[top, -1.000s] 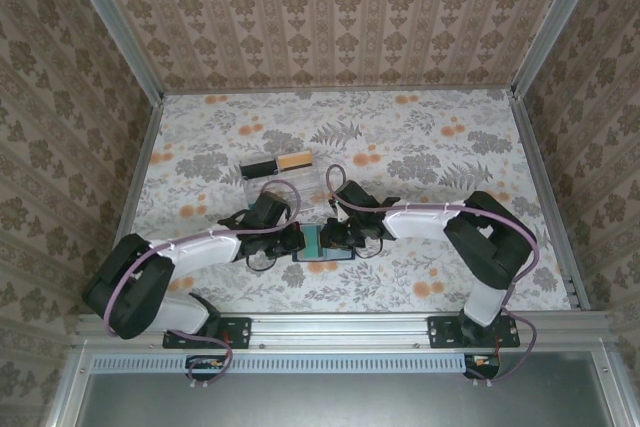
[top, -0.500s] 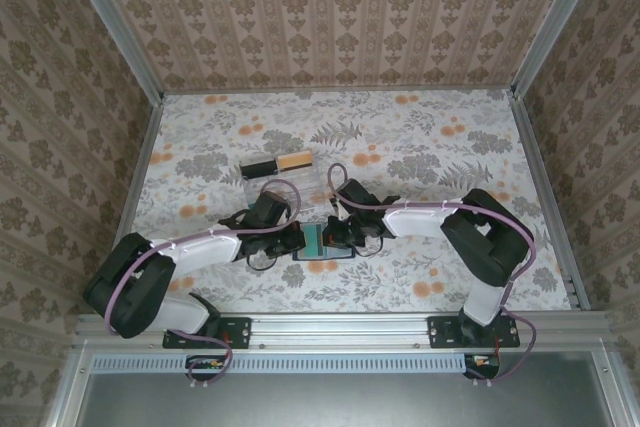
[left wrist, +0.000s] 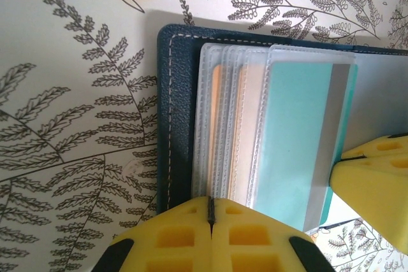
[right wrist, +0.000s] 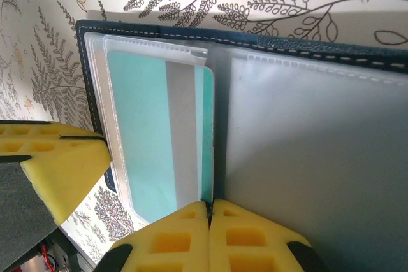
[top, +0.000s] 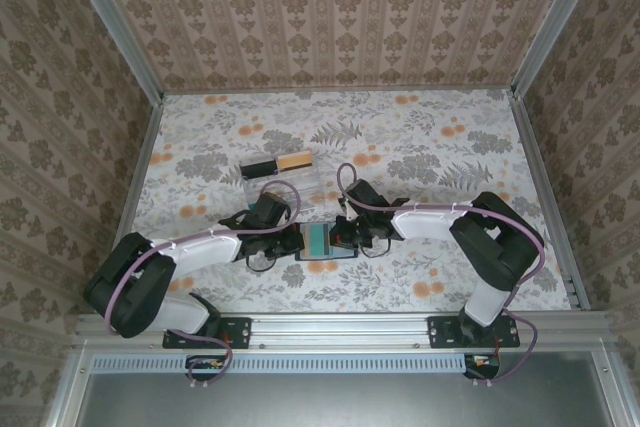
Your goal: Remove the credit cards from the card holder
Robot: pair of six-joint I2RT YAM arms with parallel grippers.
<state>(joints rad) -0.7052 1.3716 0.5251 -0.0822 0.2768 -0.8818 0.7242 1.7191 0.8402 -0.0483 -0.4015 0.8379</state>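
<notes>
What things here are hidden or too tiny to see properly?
Left wrist view: tan slivers sit behind the teal card; overlapping clear sleeves hide how many cards there are.
Both wrist views: the left fingers and right fingers cover the near edge of the card holder; whether they pinch anything is unclear.
Top view: the black card and tan card are too small to read.

Card holder (left wrist: 175,113): navy grained leather-look cover, pale stitching along its 9 o'clock edge. Sleeves (left wrist: 213,125): clear glossy plastic with welded seams. Teal card (left wrist: 290,138): smooth, with a matt grey stripe. Pads (left wrist: 175,240) of the left pincer (left wrist: 210,214): matt yellow, moulded. Surface (left wrist: 76,93): matt, fern-printed.
</notes>
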